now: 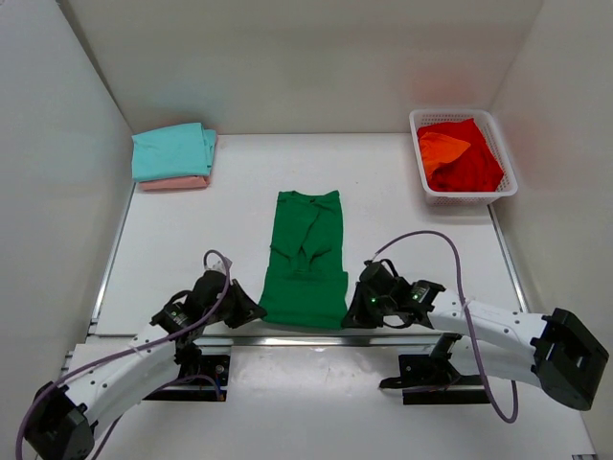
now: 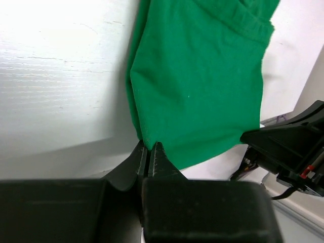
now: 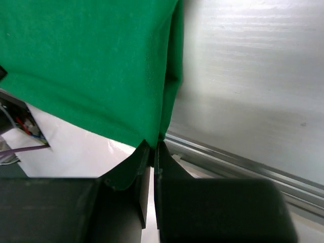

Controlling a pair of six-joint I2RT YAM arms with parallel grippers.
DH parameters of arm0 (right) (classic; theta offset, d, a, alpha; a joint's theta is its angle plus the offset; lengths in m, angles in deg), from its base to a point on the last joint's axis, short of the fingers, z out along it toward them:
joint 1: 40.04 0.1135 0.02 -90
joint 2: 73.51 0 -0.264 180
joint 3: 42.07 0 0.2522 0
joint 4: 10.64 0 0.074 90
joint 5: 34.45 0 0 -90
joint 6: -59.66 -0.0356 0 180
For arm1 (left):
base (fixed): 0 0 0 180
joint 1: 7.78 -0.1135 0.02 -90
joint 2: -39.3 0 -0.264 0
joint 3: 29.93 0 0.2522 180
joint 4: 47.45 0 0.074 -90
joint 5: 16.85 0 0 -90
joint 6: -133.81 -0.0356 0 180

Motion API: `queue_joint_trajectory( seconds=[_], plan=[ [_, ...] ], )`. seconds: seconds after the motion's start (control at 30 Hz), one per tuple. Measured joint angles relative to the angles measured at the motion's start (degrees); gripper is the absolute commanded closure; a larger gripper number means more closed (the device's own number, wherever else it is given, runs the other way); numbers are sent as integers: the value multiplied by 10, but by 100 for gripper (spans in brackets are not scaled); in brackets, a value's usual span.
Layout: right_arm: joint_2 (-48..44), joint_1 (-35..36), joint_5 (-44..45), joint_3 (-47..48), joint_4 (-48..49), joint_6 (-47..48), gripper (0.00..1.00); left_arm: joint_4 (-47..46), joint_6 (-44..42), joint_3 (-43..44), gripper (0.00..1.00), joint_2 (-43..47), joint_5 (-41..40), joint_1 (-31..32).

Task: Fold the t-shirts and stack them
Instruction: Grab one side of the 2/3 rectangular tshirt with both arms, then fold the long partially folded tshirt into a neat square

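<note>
Slippage risk: left gripper (image 2: 150, 148) and right gripper (image 3: 153, 145) pinch shirt (image 1: 305, 259) corners.
We hold cloth only at the fingertips; lifting may free one.

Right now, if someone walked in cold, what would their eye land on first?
The dark green t-shirt, folded narrow in the middle, with the left hand and right hand each shut on a near hem corner. Next, the red t-shirt and orange t-shirt heaped in the white basket far right, then the teal t-shirt stacked on the pink t-shirt far left.
</note>
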Motion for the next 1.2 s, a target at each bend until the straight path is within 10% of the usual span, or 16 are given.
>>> queue_joint_trajectory(
  seconds=[0.57, 1.13, 1.2],
  plan=[
    [35, -227, -98, 167, -87, 130, 100, 25, -50, 208, 100, -175, 50, -111],
    [306, -322, -127, 464, -153, 263, 100, -16, -74, 445, 100, -457, 58, -185],
    [346, -342, -139, 503, -147, 270, 93, -23, -76, 505, 82, -519, 55, -193]
  ],
)
